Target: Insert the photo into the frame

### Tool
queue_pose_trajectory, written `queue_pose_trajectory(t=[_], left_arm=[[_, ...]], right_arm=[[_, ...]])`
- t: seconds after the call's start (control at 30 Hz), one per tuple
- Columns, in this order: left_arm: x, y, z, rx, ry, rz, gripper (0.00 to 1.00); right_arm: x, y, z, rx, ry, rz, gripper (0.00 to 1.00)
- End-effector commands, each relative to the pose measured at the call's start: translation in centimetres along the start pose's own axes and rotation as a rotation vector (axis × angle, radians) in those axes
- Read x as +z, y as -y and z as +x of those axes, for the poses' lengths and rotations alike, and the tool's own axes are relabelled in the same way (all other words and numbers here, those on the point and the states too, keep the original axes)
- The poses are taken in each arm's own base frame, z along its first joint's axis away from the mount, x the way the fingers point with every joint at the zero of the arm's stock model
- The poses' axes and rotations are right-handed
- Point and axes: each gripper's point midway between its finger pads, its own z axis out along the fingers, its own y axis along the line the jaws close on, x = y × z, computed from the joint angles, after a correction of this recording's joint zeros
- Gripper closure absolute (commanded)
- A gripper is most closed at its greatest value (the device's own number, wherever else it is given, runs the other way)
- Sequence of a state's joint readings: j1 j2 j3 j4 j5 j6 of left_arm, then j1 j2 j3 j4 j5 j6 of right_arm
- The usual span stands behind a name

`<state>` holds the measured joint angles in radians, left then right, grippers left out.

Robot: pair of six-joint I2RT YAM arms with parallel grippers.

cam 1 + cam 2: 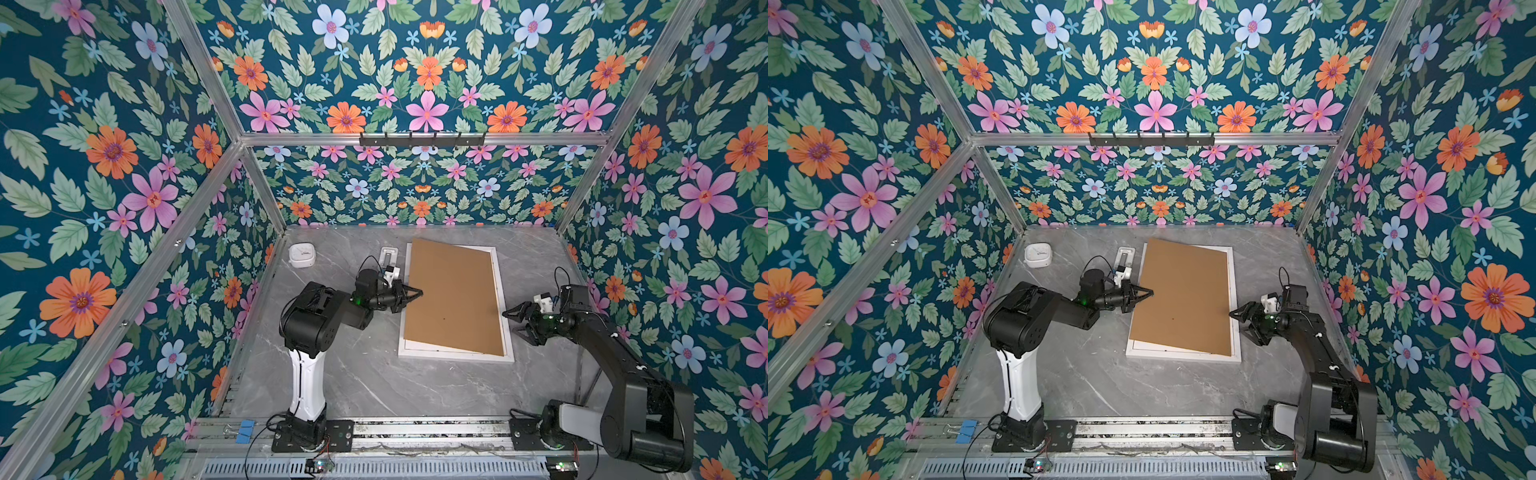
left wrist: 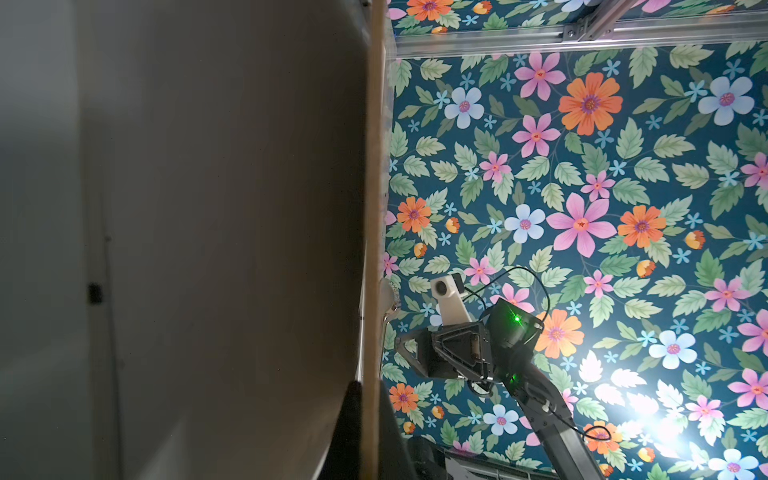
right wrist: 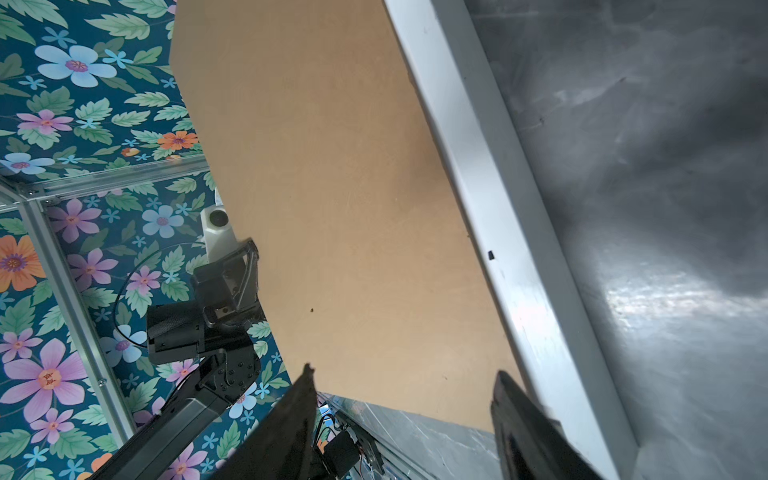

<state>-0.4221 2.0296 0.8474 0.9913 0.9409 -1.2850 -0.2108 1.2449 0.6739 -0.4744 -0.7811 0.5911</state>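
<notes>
The left claw [image 1: 417, 293] pinches the left edge of the brown backing board [image 1: 453, 291] and holds it tilted and skewed over the white frame [image 1: 453, 357], which lies flat on the tabletop [image 1: 365, 386]. The right claw [image 1: 511, 322] hangs spread just beside the frame's right rim, empty. I cannot see the photo, which is perhaps under the board. This looks like closing up: next, the board needs squaring to the rim and lowering in.

Our left gripper [image 1: 417, 294] pinches the board [image 1: 453, 295], askew on the frame [image 1: 436, 353]; our right gripper [image 1: 512, 323] gapes just beside.
</notes>
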Motion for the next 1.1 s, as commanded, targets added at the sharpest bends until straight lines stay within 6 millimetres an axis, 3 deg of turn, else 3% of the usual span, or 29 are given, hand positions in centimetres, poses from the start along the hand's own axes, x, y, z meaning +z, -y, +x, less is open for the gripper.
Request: queue_pose_trajectory(t=[0.0, 0.23, 0.83, 0.97, 1.07], left_arm=[[0.1, 0.3, -0.2, 0.04, 0.016, 0.005, 1.0], [-0.4, 2.2, -0.8, 0.121, 0.068, 0.005, 1.0], [0.9, 0.6, 0.1, 0.107, 0.012, -0.045, 1.0], [0.7, -0.6, 0.3, 0.112, 0.009, -0.098, 1.0], [0.7, -1.6, 0.4, 0.113, 0.004, -0.142, 0.94]], right_arm=[[0.2, 0.3, -0.4, -0.025, 0.008, 0.014, 0.33], [1.1, 1.4, -0.9, 0.001, -0.008, 0.051, 0.33], [1.7, 1.6, -1.6, 0.01, -0.021, 0.058, 0.33], [1.9, 1.4, -2.1, 0.016, -0.022, 0.051, 0.33], [1.9, 1.2, -2.3, 0.016, -0.021, 0.045, 0.33]])
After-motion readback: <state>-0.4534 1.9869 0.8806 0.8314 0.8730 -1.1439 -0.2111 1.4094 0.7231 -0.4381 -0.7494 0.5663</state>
